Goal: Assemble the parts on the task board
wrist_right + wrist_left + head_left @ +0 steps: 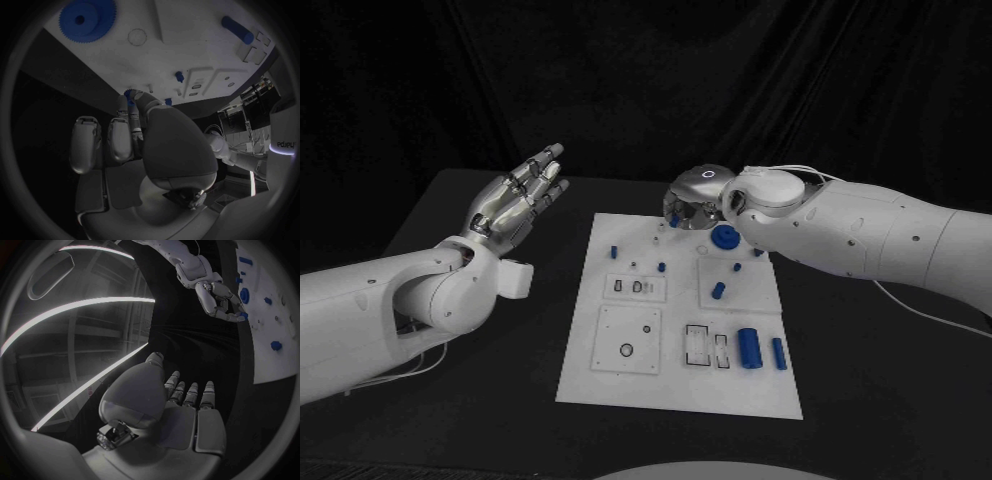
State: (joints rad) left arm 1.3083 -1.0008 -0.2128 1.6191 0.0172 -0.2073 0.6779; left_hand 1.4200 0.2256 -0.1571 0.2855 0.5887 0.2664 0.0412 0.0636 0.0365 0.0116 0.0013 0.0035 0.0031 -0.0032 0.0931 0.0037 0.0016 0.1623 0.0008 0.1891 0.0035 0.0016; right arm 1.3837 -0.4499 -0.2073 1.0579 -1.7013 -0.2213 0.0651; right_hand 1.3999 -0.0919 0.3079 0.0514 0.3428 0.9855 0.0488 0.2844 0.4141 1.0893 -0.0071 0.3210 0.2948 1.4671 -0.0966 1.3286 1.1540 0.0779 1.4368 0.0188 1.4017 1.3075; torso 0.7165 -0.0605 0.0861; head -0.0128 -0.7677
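- Head view: we're high above the black table [473, 200], looking down and forward, with the whole task board [682, 320] spread out in the middle and both arms coming in from the sides.
- Left wrist view: sitting just behind the left hand [181, 410], well off the board, looking along its palm across to the board's [275, 340] edge and the right hand [222, 302] beyond.
- Right wrist view: tucked behind the right hand [134, 145], very near the board [187, 60], facing its surface and the blue gear [87, 19].
- All three views share the board's far end around that gear [726, 239].
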